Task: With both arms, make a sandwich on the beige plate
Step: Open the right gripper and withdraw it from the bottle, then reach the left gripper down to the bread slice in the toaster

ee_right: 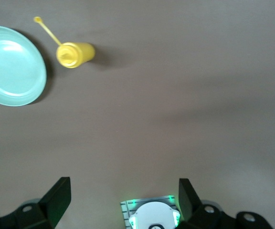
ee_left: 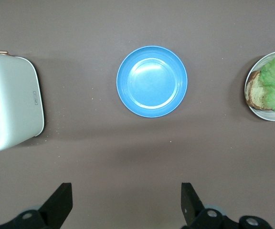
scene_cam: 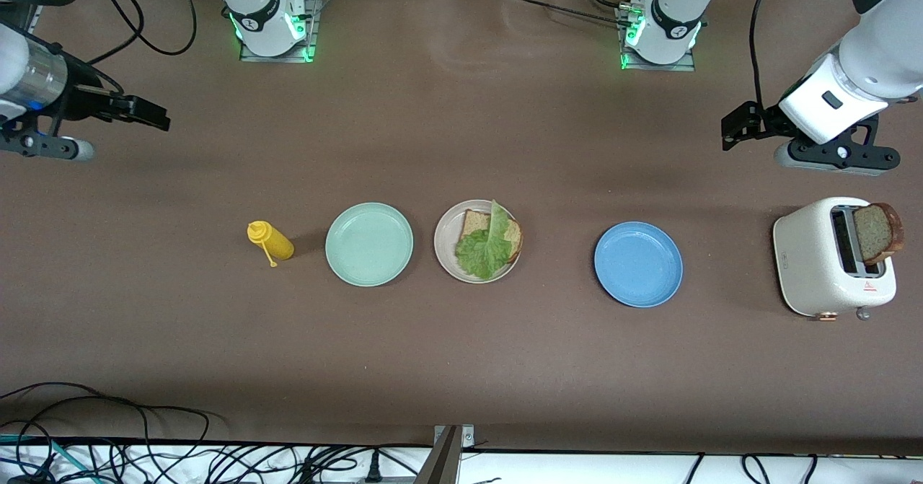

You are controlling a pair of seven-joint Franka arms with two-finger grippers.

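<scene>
While the beige plate [scene_cam: 443, 253] already carries one bread slice [scene_cam: 472, 223] w/ a lettuce leaf [scene_cam: 484, 249] on top, the sandwich is only about half built, I'd say: no top slice yet. A second slice [scene_cam: 877, 233] stands in the toaster [scene_cam: 807, 267] at the left arm's end of the tabletop, probably the piece left to fetch and lay on the lettuce. The plate sits mid-tabletop, betw. the mint-green plate [scene_cam: 369, 244] and the blue plate [scene_cam: 638, 264]; a yellow squeeze bottle [scene_cam: 270, 241] stands beside the mint one.

Left end effector [ee_left: 123, 202] is up over bare tabletop near the toaster, fingers spread wide, holding nothing. Right end effector [ee_right: 123, 200] hangs over the right arm's end of the tabletop, also wide open and empty. Both are well apart from the beige plate.
</scene>
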